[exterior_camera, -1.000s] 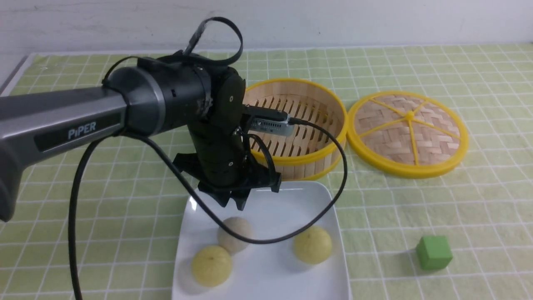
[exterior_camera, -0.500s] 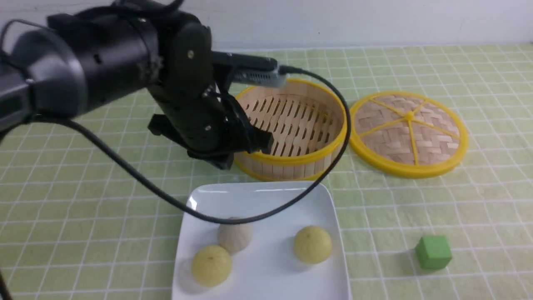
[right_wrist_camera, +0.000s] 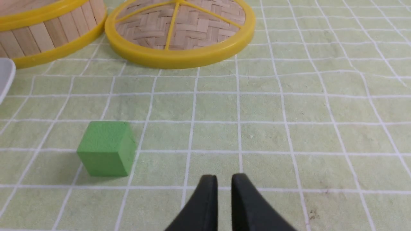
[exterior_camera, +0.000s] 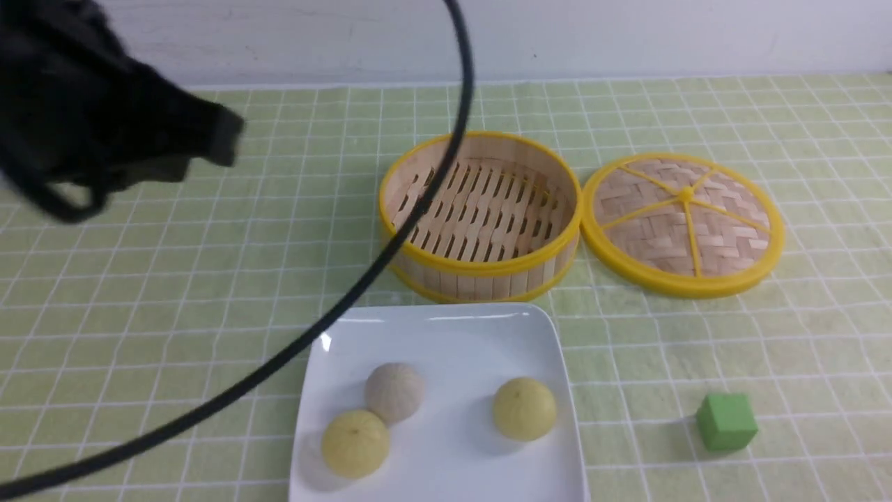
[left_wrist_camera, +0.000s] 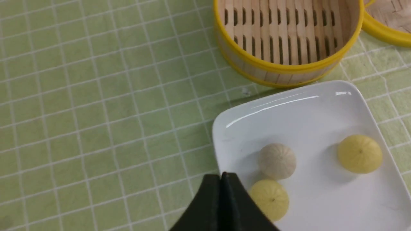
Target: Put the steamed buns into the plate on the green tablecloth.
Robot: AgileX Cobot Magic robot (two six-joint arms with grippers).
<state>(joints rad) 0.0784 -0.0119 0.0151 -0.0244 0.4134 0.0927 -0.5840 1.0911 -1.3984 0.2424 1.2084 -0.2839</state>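
Your left arm [exterior_camera: 83, 139] has withdrawn up-left from over the plate [exterior_camera: 446, 331] in the front view; all three steamed buns [exterior_camera: 394, 392] rest in it, on the green tablecloth [exterior_camera: 174, 293]. Left wrist view: left claw [left_wrist_camera: 221, 175] pressed together, empty. Right wrist view: right claw [right_wrist_camera: 224, 178] slightly spread, empty, near the green cube [right_wrist_camera: 106, 147].

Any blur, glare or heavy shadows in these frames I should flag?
Front view: left arm a blurred dark mass, glare on the far rim of the plate; left wrist view: sharp, same glare streaks; right wrist view: sharp, soft shadow beside the green cube.
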